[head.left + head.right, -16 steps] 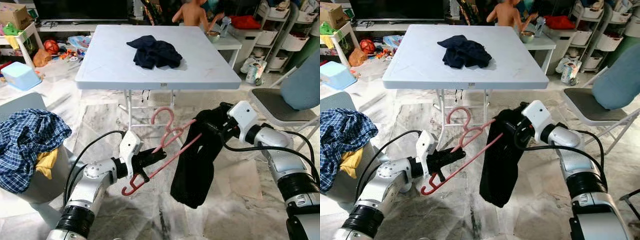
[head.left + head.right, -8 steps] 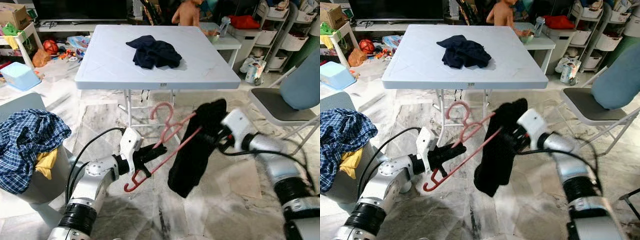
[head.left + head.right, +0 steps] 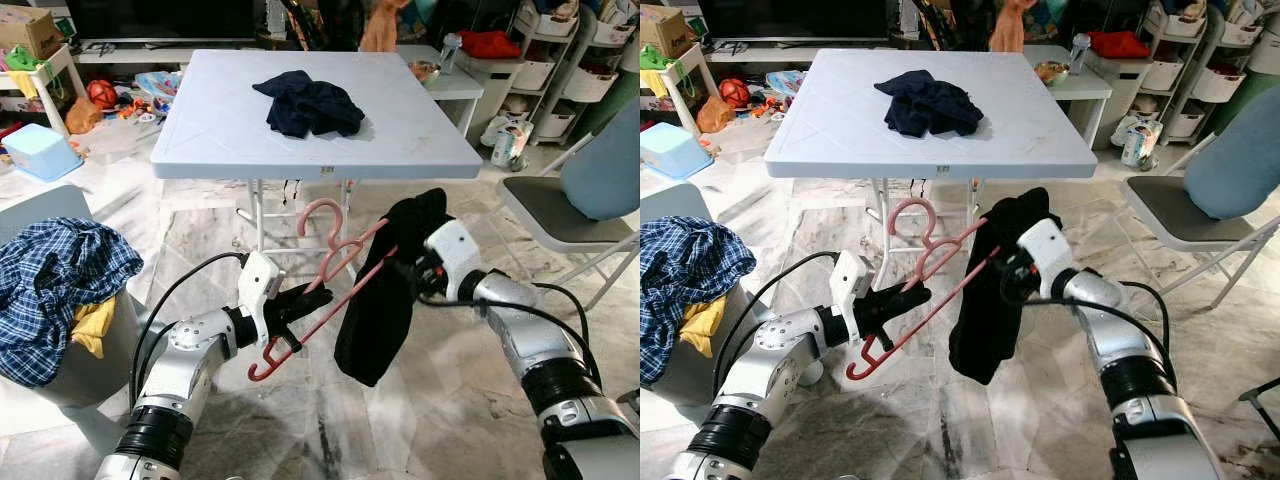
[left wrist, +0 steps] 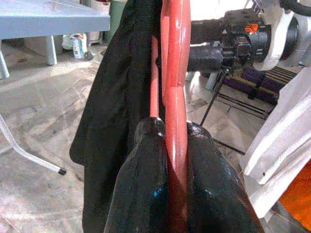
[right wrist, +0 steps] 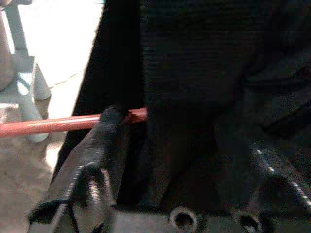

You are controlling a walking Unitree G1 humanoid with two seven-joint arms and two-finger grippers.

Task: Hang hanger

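Head and wrist views. The pink hanger (image 3: 325, 290) is held in the air in front of the robot, below the near edge of the white worktop (image 3: 230, 140) and above the marble floor (image 3: 300, 420). Its long axis runs diagonally, from a low end near the left arm up to a high end at the right arm; its hook (image 3: 322, 222) points upward, toward the worktop.

The left end effector (image 3: 295, 305) has its two black fingers (image 4: 146, 194) pressed together on the hanger's upper bar; in the left wrist view the red bar passes straight between them.

A black garment (image 3: 385, 290) is draped over the upper end of the hanger and hangs down toward the floor. The right end effector (image 3: 415, 268) is at this upper end, buried in the cloth; in the right wrist view its fingers (image 5: 92, 160) straddle the dark fabric with the bar crossing beside them, but whether they are pinching cannot be told.

A dark bundle of clothes (image 3: 308, 103) lies on the worktop. A basket of plaid laundry (image 3: 55, 290) stands at the robot's left, and a folding chair (image 3: 575, 205) at its right.
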